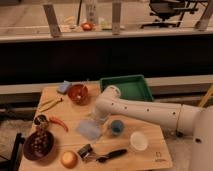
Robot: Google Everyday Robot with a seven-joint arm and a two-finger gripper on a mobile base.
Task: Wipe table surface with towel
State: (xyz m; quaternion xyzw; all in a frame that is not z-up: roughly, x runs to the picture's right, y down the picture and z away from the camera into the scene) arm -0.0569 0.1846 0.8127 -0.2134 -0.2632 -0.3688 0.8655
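A pale blue-grey towel (91, 129) lies flat on the wooden table (150, 152), left of centre. My white arm reaches in from the right. The gripper (98, 118) hangs from the arm's elbow end right at the towel's upper right edge, pointing down at it. The arm hides most of the gripper.
A green tray (126, 87) stands at the back. A red bowl (78, 93) and a blue sponge (64, 87) sit back left. A small blue cup (117, 127) and a white cup (138, 141) stand right of the towel. A dark bowl (37, 146), red chilli (58, 122), orange (68, 159) and black tool (111, 155) lie in front.
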